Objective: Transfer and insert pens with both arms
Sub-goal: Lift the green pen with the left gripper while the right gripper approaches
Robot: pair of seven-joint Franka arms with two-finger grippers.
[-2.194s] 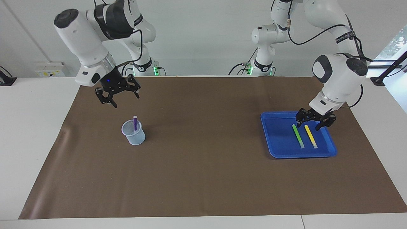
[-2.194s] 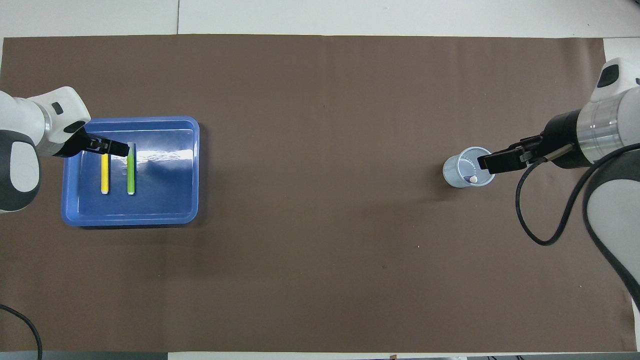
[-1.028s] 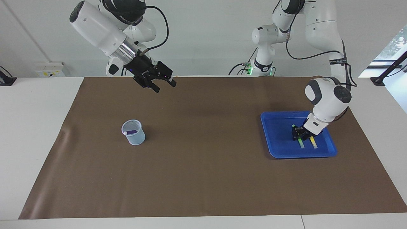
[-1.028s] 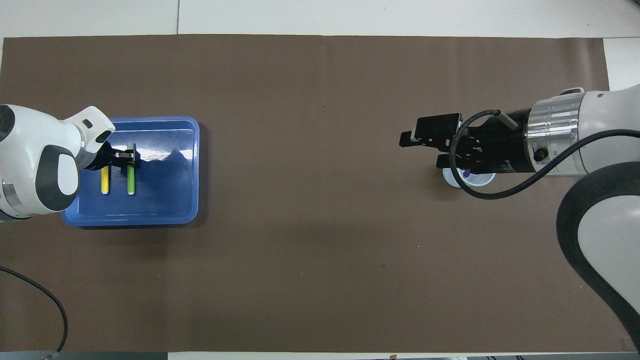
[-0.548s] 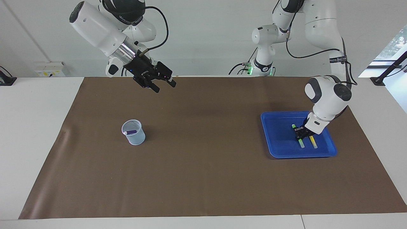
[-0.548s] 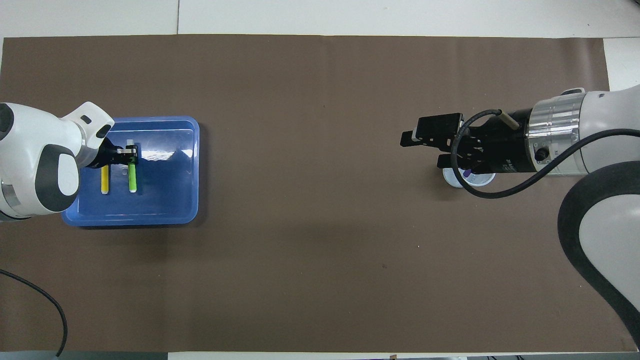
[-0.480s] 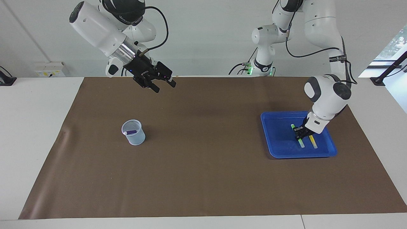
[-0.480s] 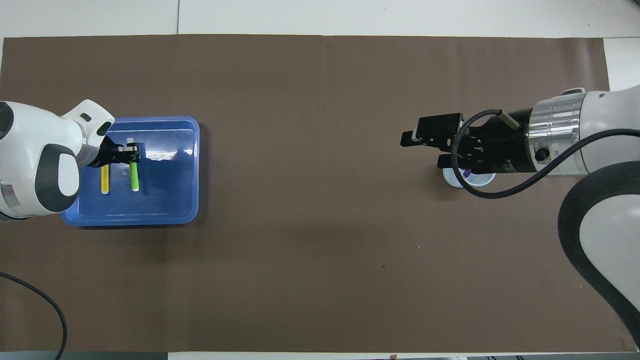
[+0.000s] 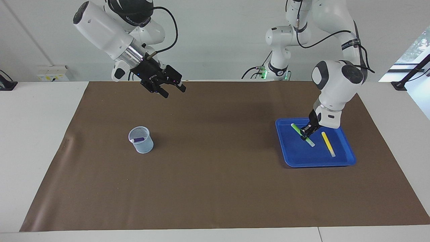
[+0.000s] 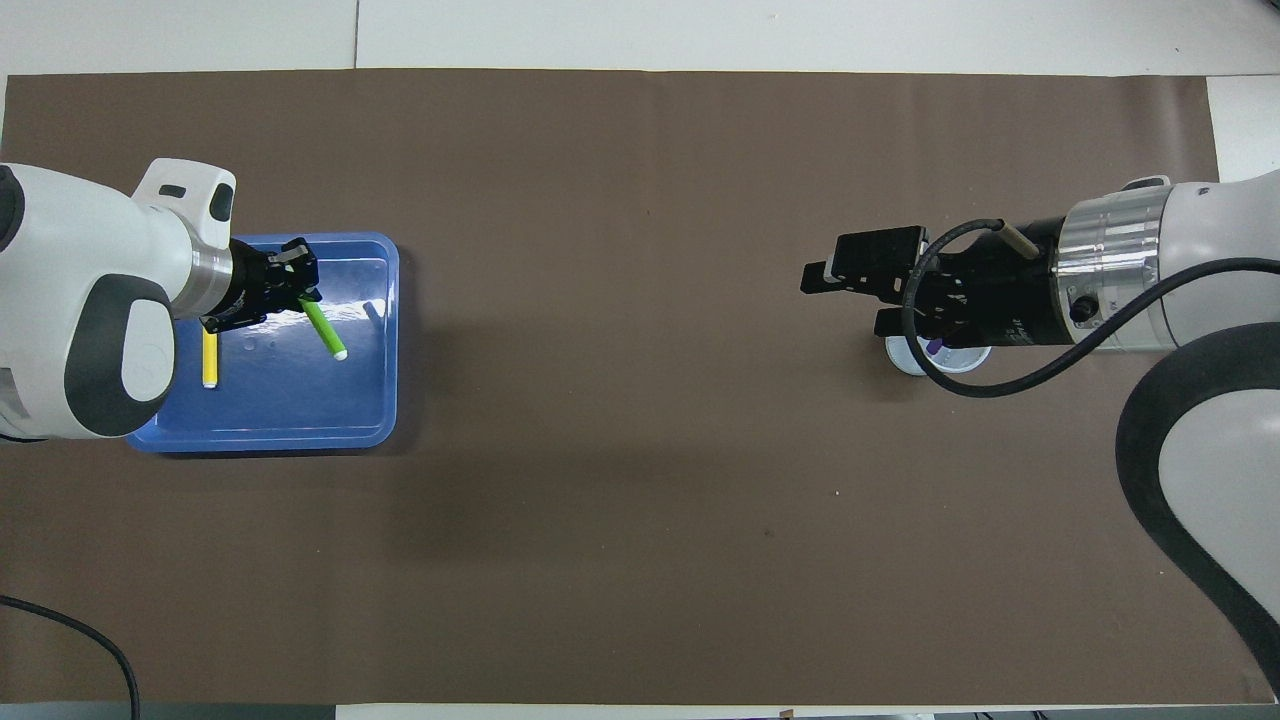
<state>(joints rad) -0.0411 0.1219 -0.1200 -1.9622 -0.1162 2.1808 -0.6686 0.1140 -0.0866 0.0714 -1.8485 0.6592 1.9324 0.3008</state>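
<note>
My left gripper [image 9: 306, 131] [image 10: 296, 288] is shut on the green pen [image 9: 300, 133] [image 10: 325, 333] and holds it tilted just above the blue tray [image 9: 292, 158] [image 10: 370, 400]. The yellow pen [image 9: 328, 143] [image 10: 210, 360] lies in the tray beside it. The purple pen [image 9: 138, 139] lies inside the translucent cup [image 9: 141, 139] [image 10: 915, 362] toward the right arm's end. My right gripper [image 9: 168, 88] [image 10: 840, 285] is open and empty, raised over the brown mat beside the cup, on the tray's side.
A brown mat [image 9: 215, 168] covers the table top. My two white arms with green-lit bases [image 9: 273, 72] stand at the robots' edge of the table.
My left gripper closed on the green pen in the tray, then lifted and swung it to a slant. The right gripper rose from over the cup and now holds still.
</note>
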